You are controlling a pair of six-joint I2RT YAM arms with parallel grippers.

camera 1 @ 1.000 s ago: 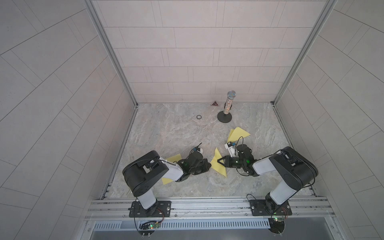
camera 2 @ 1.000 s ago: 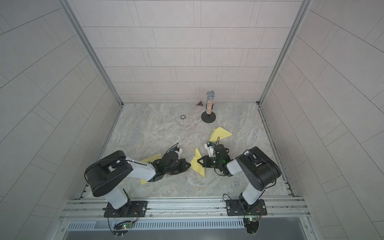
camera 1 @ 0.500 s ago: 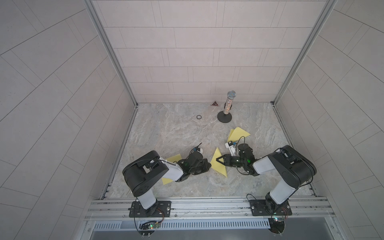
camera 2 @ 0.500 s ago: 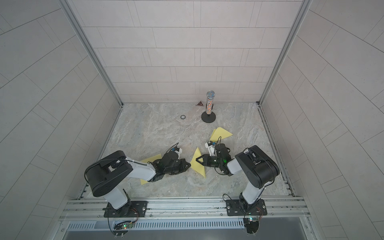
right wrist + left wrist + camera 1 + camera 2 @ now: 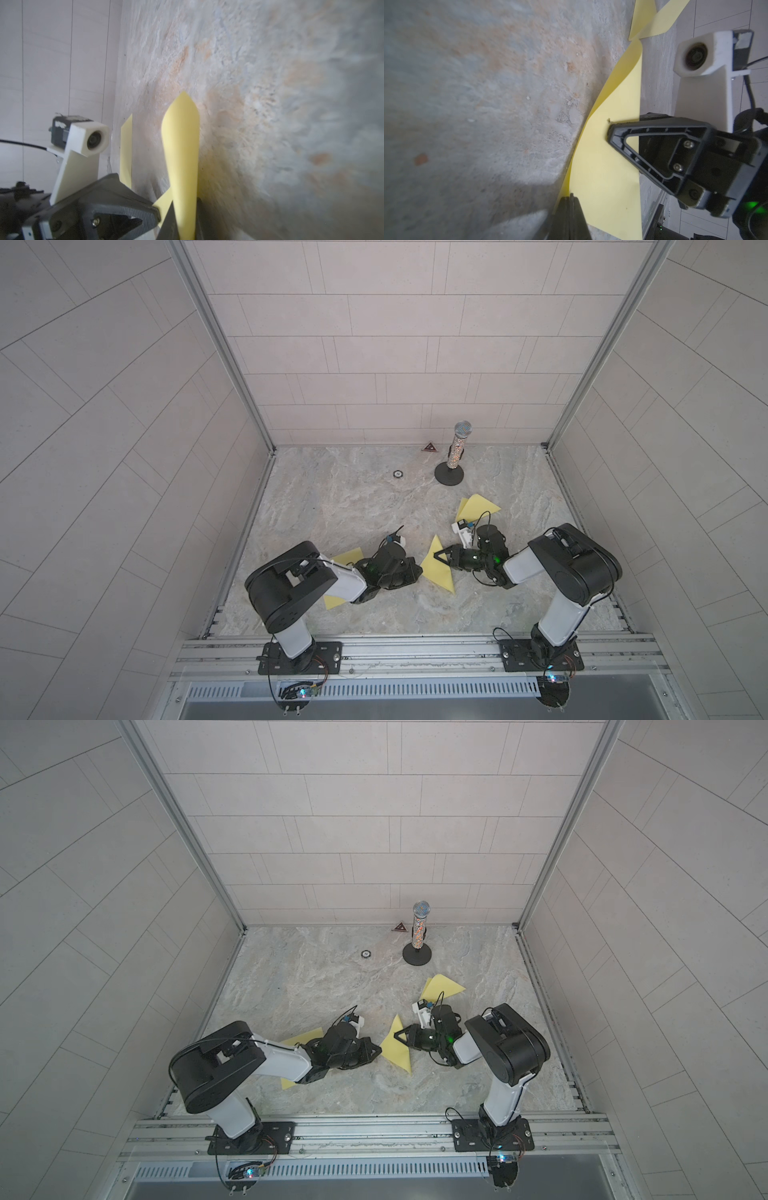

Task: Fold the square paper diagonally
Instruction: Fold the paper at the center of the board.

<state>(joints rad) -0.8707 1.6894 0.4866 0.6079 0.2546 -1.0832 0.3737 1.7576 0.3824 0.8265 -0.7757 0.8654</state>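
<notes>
Two robot hands are meeting on the marble bench (image 5: 332, 506): the right hand (image 5: 438, 558) is clamping the middle paper (image 5: 438, 580) of three yellow sheets (image 5: 478, 506), the left hand (image 5: 420, 571), closed tight, is touching its edge, and one microphone (image 5: 458, 445) is standing behind.

The yellow paper (image 5: 438, 585) lies mid-table (image 5: 332, 510), doubled over into a narrow triangle; its upper layer bows up, not flat

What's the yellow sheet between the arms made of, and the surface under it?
The yellow sheet looks like thin matte paper: it curls softly. The surface looks like dull grey stone with orange veining; real or printed laminate, I cannot tell.
</notes>
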